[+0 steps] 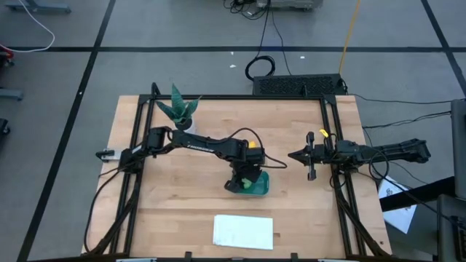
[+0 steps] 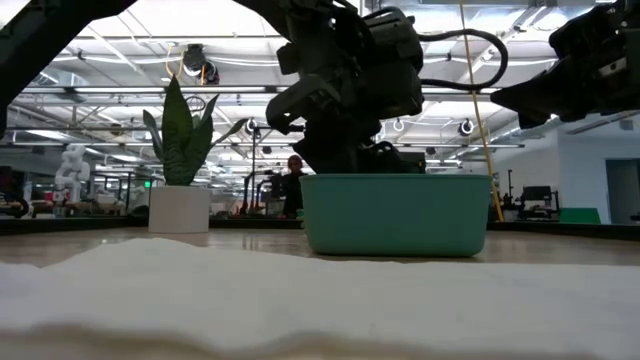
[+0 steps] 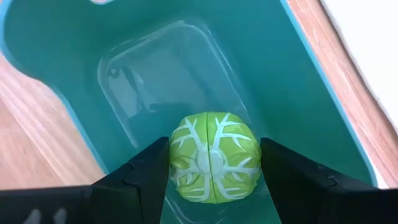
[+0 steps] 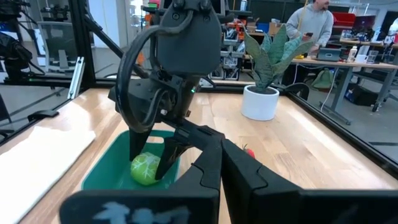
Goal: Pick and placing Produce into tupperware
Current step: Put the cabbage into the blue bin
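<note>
Two dark arms work over your wooden table (image 1: 175,196). From the left, your left arm reaches across to the middle and bends steeply down, so the left gripper (image 3: 214,163) hangs inside the teal tupperware (image 1: 260,186). Its fingers (image 3: 146,171) stand partly apart with the light green round produce (image 3: 214,157) between them, pressed on both sides, just above the tub's clear floor. On the right, your right arm lies stretched out level, well apart from the tub, and the right gripper (image 1: 294,155) points toward the middle with its fingers closed on nothing.

Both wrist views show the white vein pattern on the green piece. Only the right wrist view shows a small red piece (image 4: 249,152) on the table beyond the tub, and a person (image 4: 310,23) standing in the room behind shows both there and in the low view. The low view hides the tub's contents behind its wall.

You can count one tub, one green piece, one red piece, one potted plant (image 1: 180,110) and one white sheet (image 1: 243,231).
</note>
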Available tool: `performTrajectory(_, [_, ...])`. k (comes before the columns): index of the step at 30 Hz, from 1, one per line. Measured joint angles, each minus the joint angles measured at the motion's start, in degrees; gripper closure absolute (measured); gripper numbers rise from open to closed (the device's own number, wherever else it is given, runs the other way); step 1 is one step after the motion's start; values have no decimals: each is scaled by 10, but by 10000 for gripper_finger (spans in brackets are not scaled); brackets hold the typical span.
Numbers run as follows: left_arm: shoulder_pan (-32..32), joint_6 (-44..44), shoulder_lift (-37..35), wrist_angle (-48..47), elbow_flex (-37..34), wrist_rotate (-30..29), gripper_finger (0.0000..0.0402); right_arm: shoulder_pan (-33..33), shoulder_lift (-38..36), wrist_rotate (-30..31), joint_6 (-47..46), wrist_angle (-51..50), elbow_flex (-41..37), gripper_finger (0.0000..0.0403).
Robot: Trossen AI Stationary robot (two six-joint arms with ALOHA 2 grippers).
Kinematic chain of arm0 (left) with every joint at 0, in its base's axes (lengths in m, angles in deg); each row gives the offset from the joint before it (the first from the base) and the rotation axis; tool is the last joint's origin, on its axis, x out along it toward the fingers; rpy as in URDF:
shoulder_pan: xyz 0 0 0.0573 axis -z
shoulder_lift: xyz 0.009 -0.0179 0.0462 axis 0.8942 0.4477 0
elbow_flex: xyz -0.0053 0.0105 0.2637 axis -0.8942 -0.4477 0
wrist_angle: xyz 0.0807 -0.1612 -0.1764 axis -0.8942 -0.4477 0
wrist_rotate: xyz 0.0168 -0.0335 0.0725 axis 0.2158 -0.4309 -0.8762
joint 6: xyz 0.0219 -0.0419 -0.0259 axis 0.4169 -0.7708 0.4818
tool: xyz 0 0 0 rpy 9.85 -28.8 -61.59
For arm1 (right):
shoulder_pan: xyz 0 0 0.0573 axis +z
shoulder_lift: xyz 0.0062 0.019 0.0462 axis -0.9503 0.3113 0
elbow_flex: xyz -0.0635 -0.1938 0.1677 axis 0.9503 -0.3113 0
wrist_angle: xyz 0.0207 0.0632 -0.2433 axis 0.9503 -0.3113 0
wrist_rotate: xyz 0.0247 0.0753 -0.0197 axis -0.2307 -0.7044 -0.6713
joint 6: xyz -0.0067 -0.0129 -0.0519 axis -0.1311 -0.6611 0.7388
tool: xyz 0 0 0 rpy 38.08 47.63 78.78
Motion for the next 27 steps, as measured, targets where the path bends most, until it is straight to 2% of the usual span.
performTrajectory(6, [4, 34, 0, -4, 0, -3, 176, 0, 2, 0, 0, 1, 0, 403])
performTrajectory(17, [7, 23, 0, -1, 0, -28, 175, 0, 2, 0, 0, 1, 0, 403])
performTrajectory(27, [7, 18, 2, -3, -1, -36, 142, 0, 2, 0, 0, 1, 0, 403])
